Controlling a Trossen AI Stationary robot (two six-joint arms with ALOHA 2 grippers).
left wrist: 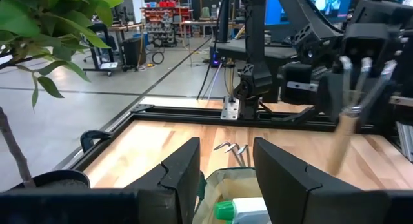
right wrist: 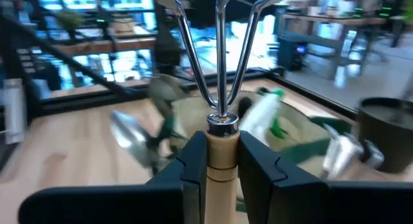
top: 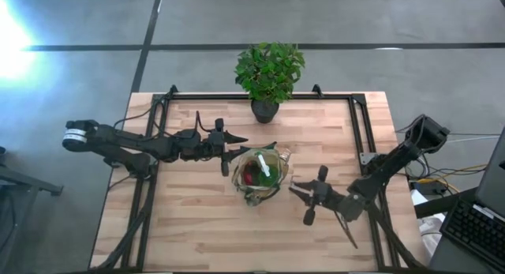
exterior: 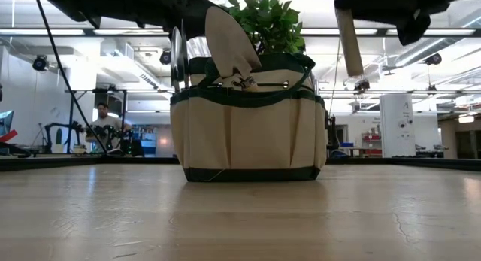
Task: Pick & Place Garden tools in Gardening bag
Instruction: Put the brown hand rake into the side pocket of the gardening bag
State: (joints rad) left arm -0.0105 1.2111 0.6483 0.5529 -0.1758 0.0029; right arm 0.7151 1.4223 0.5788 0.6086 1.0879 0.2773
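The olive-khaki gardening bag stands on its flat base at the middle of the table. In it are a green spray bottle, a red item, a silver trowel and a small rake whose tines stick out. My left gripper is open and empty, just over the bag's left rim; it also shows in the left wrist view. My right gripper is to the right of the bag, shut on a wooden-handled rake. My right gripper pinches the rake's wooden handle just below the metal collar between its two fingers. The fingers come about level from the table's right and lie across the handle. The rake is lifted clear, nearly upright, tines up, with the handle hanging below the fingers.
A leafy plant in a dark pot stands at the table's far edge, behind the bag. A black metal frame runs along the table's far and side edges. Bare wood lies in front of the bag. A person is far off in the room.
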